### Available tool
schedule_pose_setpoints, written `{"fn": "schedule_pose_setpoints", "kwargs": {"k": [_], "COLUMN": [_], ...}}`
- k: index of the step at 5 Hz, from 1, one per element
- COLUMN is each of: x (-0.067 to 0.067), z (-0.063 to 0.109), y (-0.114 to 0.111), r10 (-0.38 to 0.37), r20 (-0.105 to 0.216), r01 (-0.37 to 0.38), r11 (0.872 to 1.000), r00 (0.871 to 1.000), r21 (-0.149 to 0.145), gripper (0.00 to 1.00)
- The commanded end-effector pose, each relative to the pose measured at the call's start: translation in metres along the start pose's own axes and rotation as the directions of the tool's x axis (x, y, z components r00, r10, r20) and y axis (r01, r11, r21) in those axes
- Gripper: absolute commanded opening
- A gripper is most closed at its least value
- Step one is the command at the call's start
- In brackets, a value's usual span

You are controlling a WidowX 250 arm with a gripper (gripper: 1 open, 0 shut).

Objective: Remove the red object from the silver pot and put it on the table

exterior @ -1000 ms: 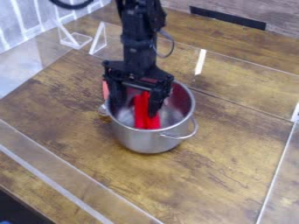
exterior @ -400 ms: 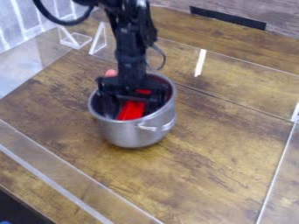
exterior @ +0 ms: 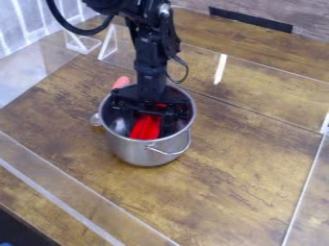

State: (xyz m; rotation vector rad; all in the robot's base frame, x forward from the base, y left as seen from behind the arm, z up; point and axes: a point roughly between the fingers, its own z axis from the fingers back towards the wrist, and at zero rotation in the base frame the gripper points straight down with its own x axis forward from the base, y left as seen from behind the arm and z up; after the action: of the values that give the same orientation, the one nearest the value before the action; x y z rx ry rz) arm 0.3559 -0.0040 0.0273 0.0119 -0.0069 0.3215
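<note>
brown table (exterior: 244,183) bears silver pot (exterior: 144,146); tool (exterior: 150,113) inside around red object (exterior: 150,126), grip unclear.

A dark brown wood-grain counter (exterior: 244,183) of worn planks fills nearly the whole view, its boards running on a diagonal; pale scuffed patches break up the grain; clear panels with whitish edges (exterior: 52,187) stand around the surface along the near left and the right side; beyond the left panel lies a pale grey area (exterior: 26,53), too blurred to read; a dark narrow strip (exterior: 251,16) sits at the far edge near the top; the light is soft and even, with faint glare on the panels.
</note>
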Motion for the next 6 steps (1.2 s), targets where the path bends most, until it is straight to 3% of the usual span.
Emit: {"fn": "schedule_pose_setpoints", "kwargs": {"k": [1, 3, 6], "x": [0.007, 0.002, 0.0], "z": [0.023, 0.038, 0.043], "y": [0.002, -0.006, 0.008], "r10": [0.03, -0.016, -0.138], "r20": [0.056, 0.052, 0.049], "r01": [-0.029, 0.018, 0.141], "r11": [0.999, 0.999, 0.988], "r00": [0.998, 0.999, 0.989], "r21": [-0.028, -0.044, -0.069], "gripper": [0.0, 0.0, 0.0]}}
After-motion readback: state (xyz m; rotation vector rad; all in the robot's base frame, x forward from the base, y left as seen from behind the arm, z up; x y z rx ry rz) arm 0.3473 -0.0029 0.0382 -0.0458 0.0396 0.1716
